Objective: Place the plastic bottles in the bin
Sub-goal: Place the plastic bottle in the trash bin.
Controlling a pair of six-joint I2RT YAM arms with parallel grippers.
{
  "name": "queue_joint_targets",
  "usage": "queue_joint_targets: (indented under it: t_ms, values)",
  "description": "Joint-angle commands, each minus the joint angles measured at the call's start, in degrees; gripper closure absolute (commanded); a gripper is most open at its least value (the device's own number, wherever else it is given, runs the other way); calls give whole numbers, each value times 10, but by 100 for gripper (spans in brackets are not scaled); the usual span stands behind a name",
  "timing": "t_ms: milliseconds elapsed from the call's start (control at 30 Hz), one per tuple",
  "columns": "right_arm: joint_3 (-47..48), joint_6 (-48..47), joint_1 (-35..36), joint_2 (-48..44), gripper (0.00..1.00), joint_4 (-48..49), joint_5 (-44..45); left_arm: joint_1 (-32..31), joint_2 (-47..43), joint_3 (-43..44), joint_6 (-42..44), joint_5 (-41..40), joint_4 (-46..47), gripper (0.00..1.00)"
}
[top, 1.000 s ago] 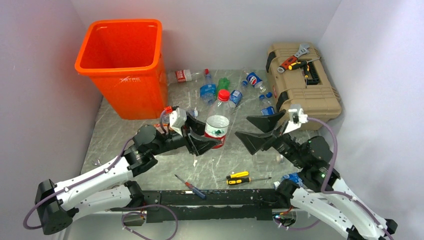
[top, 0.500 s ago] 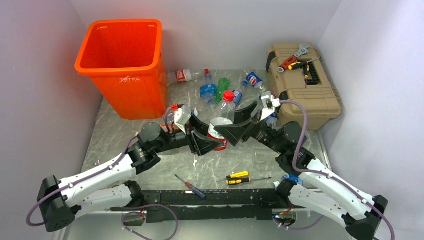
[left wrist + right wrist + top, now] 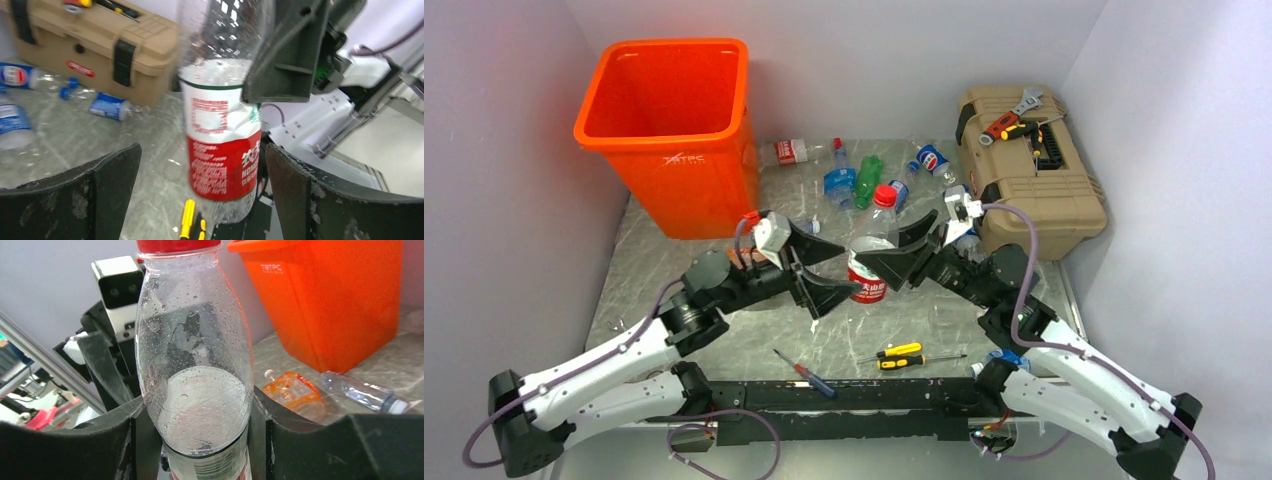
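- While the right gripper (image 3: 200,432) is clamped on the clear upper body of the red-capped bottle (image 3: 871,250), a finger pressed to each side, that bottle stands upright to the right of the bin (image 3: 686,185) and nearer the arms than it.
- Whether its base rests on the table (image 3: 664,295) or hangs just above it, I cannot tell.
- The left gripper (image 3: 202,165) has its jaws wide apart, one on either side of the red label with a clear gap each way, touching nothing.
- As I judge it, the step in hand is passing this one bottle between the grippers, with the right arm alone bearing it.
- The next move calls for the right gripper to hold the bottle about where it is while the left gripper comes to its upper part near the cap.
- The left gripper sits between bottle and bin, and it would need to move higher first.
- The grip sits on a tapering wall beaded with droplets, so a slip is likely if the arm swings fast.
- Other bottles (image 3: 842,182) lie right of the bin toward the back wall, so much of the task remains.
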Motion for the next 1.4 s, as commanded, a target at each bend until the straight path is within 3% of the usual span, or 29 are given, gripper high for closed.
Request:
queue_joint_targets:
  t_ms: [0,167,300,533,767,967,1000,1100,1167,1367]
  values:
    - [2,-90,2,-44,52,-67,36,-1,-69,45,22,-121,-80,1]
    - [-31,-121,5,-55,54,-91,60,-1,-20,183,35,-176,-216,0]
    - [-49,-117,9,-50,55,-65,60,-1,60,289,25,-119,-258,1]
    - [-44,-124,23,-34,56,-59,65,-1,165,375,13,-57,-300,1]
    - [-42,-128,34,-29,57,-61,74,-1,206,389,4,-43,-323,17]
    - [-44,-130,42,-24,58,-60,82,-1,201,383,7,-46,-310,45]
    - [-44,-131,43,-24,58,-59,83,-1,199,380,8,-47,-305,47]
    - [-44,-132,45,-22,58,-60,87,-1,186,369,5,-53,-291,32]
    - [-46,-133,46,-24,58,-59,91,-1,175,360,3,-59,-280,29]
    - [-47,-134,48,-21,58,-54,91,-1,151,334,2,-79,-252,44]
